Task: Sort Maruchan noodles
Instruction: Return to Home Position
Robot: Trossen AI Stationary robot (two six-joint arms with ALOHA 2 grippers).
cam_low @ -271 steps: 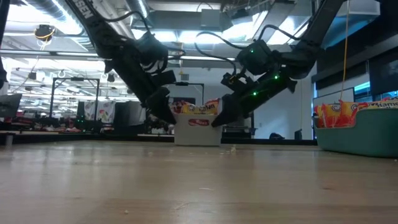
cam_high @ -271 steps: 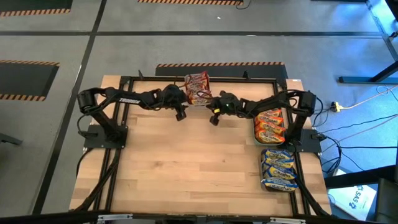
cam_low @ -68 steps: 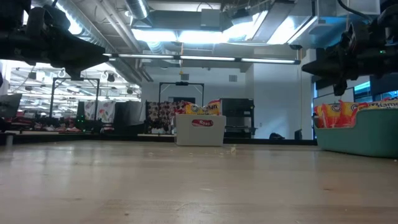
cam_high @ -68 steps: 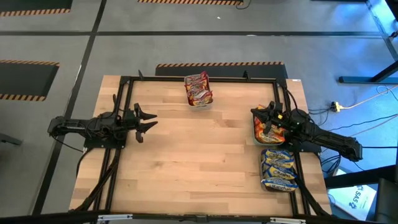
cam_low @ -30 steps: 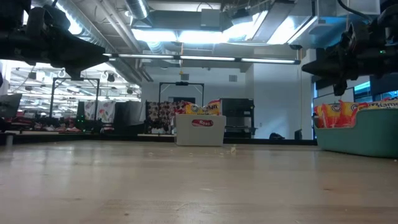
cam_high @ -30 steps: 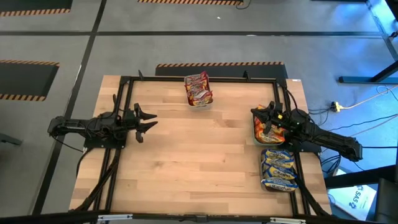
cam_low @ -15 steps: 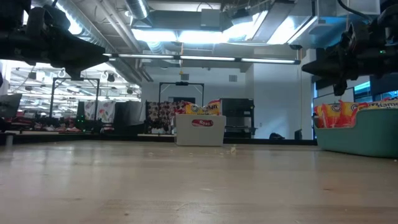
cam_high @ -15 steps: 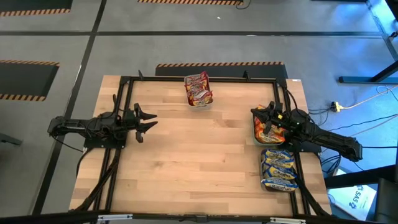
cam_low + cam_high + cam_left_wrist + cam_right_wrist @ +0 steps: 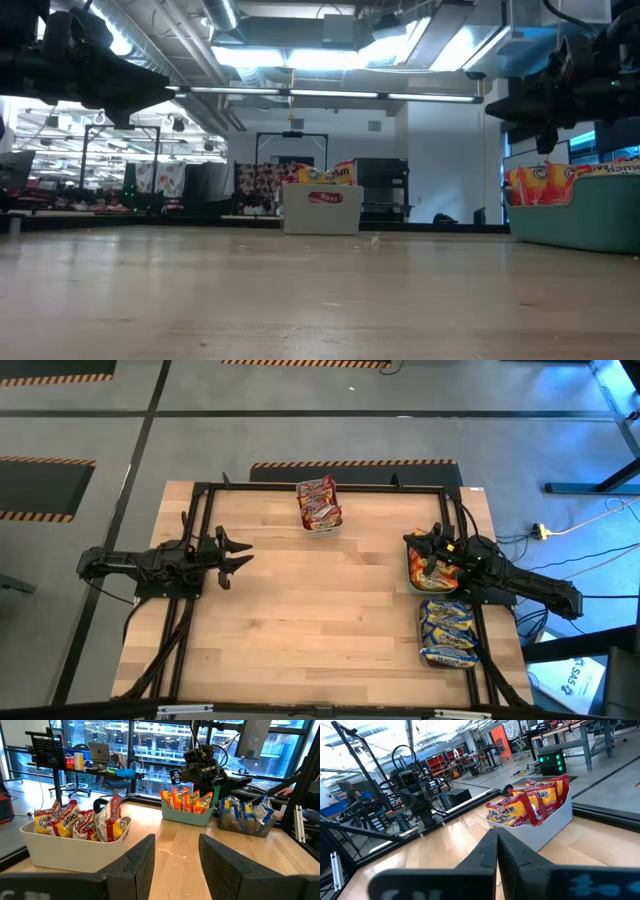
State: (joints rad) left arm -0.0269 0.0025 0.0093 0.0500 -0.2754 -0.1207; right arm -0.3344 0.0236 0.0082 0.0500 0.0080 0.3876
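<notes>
The Maruchan noodles stand on edge in three trays. Maroon-and-yellow packets (image 9: pixel 319 502) fill a white tray (image 9: pixel 75 851) at the table's far edge. Orange packets (image 9: pixel 433 564) are in a teal tray (image 9: pixel 580 222) at the right edge. Blue-and-yellow packets (image 9: pixel 446 628) are in a tray nearer the front right. My left gripper (image 9: pixel 245 554) hangs open above the table's left side, pointing level toward the right. My right gripper (image 9: pixel 412 541) is shut, level, above the teal tray's far left corner. Neither holds anything.
A dark metal frame (image 9: pixel 300 487) runs round the wooden table top (image 9: pixel 310 610), whose middle and near part lie bare. A few crumbs (image 9: pixel 172 854) lie on the wood. Beyond the table are desks, chairs and shelving.
</notes>
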